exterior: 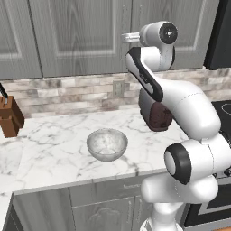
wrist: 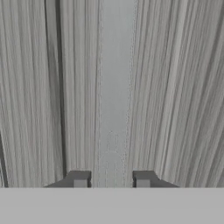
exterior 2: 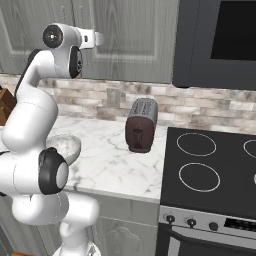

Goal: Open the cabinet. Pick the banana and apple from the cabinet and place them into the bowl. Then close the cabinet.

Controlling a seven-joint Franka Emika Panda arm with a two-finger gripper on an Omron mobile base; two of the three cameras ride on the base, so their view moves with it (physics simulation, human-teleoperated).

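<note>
The grey wood-grain cabinet (exterior: 81, 36) has both doors closed; the banana and apple are hidden. In the hand view my gripper (wrist: 111, 180) is open and pressed close to a door, its fingertips (wrist: 80, 180) either side of the pale vertical bar handle (wrist: 116, 87) without touching it. From the base cameras the hand (exterior: 130, 37) is raised against the doors' seam, fingers in view beyond the wrist. The grey-white glassy bowl (exterior: 107, 143) sits empty on the marble counter below, partly behind my arm in the right base view (exterior 2: 70, 145).
A dark red toaster (exterior 2: 141, 125) stands against the backsplash right of the bowl. A knife block (exterior: 10, 116) is at the counter's far left. The black stove (exterior 2: 210, 170) and a microwave (exterior 2: 220, 40) lie to the right.
</note>
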